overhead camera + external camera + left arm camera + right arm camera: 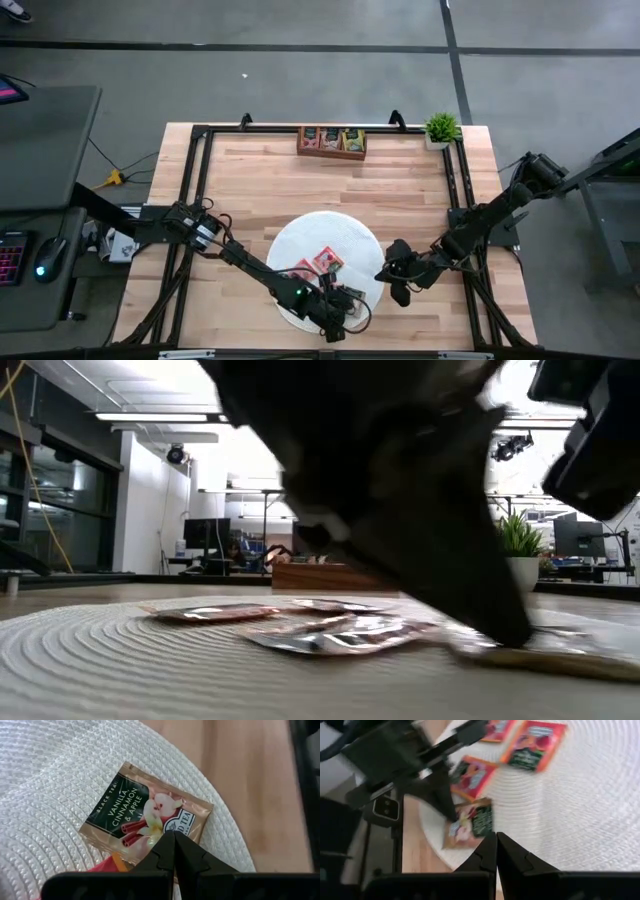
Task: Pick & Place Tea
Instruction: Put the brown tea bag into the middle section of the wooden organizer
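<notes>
Glistening square packets (145,817), ribbed woven mat (45,795)

One camera looked straight down at the whole table (250,175). One sat low. Both wrist cameras looked closely at the white mat (45,785).

Overhead view evenly lit, soft faint shadows under arms on pale wooden tabletop (260,180). Low view backlit: bright ceiling strip lights (150,417) blown out, big dark arm mass near lens unfocused, glare on foil packets (330,635) atop round white woven mat (120,660). Left wrist view sharp, label on tan tea packet (145,815) readable. Right wrist view motion-blurred, red-orange packets (530,740) smeared, mat overexposed.
</notes>
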You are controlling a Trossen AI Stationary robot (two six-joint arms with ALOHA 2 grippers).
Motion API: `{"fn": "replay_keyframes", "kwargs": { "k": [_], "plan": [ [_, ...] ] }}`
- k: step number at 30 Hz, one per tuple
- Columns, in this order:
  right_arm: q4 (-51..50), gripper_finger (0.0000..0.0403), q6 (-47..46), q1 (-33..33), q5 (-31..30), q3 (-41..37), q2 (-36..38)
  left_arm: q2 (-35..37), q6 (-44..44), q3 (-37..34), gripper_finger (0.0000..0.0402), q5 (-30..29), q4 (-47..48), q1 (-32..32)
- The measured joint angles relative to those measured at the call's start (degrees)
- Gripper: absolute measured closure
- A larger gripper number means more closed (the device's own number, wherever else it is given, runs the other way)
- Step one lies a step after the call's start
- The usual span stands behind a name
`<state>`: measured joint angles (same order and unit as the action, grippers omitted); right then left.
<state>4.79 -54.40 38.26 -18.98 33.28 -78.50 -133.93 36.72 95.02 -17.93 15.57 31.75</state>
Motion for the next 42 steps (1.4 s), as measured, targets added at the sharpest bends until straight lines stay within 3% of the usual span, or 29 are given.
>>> {"fn": "replay_keyframes", "kwargs": {
  "k": [6,12,21,29,42],
  "plan": [
    [2.94,0.0381,-8.08,-0.02,2.03,-2.38,0.0,-1.09,1.13,0.09,0.0401,-0.01,0.52,-0.05],
    [6.75,0.0313,-13.09,-0.02,2.8,-3.19,-0.45,-1.09,1.08,0.07,0.0401,1.26,0.86,-1.0],
    [19.85,0.0229,-19.04,-0.87,9.09,-3.11,-13.48,-1.09,-0.38,0.07,0.0401,1.61,1.03,-1.64],
    [25.97,0.0221,-20.48,-2.61,10.59,-2.38,-19.35,-1.09,-0.57,0.07,0.0401,1.53,1.03,-1.66],
    [17.78,0.0221,-18.64,-4.99,15.74,4.73,-23.78,-1.09,-0.98,0.07,0.0401,1.13,0.88,-1.66]
  ]
}}
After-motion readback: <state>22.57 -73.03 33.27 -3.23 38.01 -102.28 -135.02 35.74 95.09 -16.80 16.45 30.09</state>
